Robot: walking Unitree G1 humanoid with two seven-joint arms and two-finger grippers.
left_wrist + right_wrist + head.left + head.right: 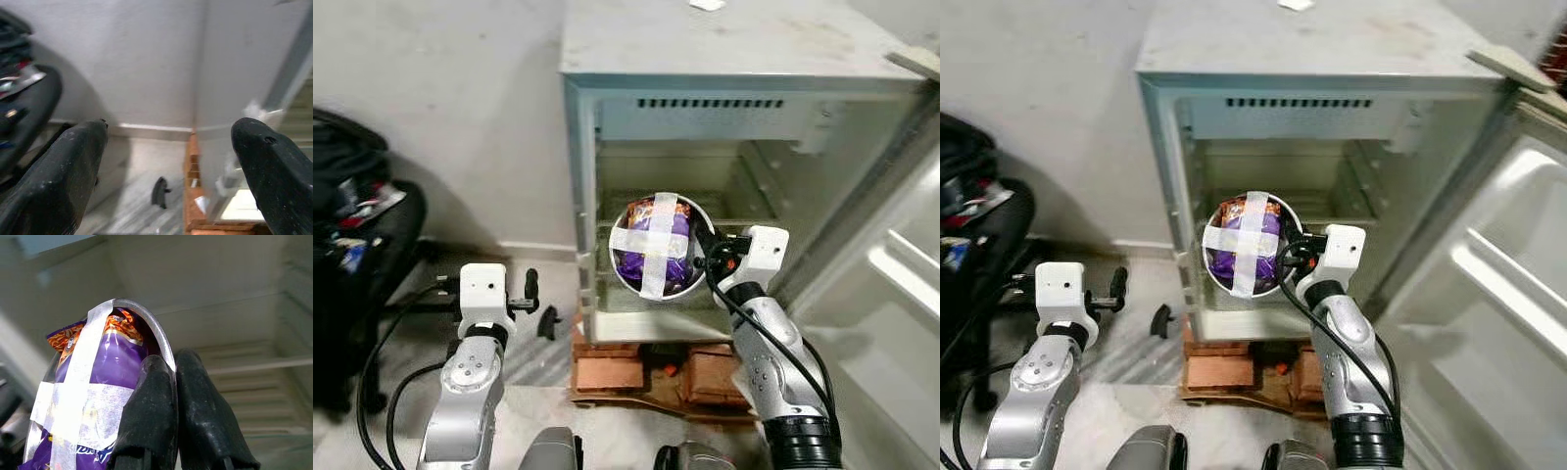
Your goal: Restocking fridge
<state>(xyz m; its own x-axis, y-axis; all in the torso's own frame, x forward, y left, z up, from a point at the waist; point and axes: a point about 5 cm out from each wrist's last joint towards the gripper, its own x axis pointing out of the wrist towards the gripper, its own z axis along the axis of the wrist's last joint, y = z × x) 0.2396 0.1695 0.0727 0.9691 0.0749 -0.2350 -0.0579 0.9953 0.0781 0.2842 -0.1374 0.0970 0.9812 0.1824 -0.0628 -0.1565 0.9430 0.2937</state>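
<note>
Right gripper (171, 382) fingers pinch a metal bowl (661, 245) (purple packet taped in) before the fridge (724, 59); left gripper (171, 161) fingers apart

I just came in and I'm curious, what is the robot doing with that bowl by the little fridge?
The robot is loading the small fridge, whose door stands wide open. Its right gripper pinches the rim of a metal bowl that has purple snack packets taped inside, and holds it at the fridge opening in front of the shelves. The left gripper is open, holds nothing, and sits off to the side above the floor.
</note>
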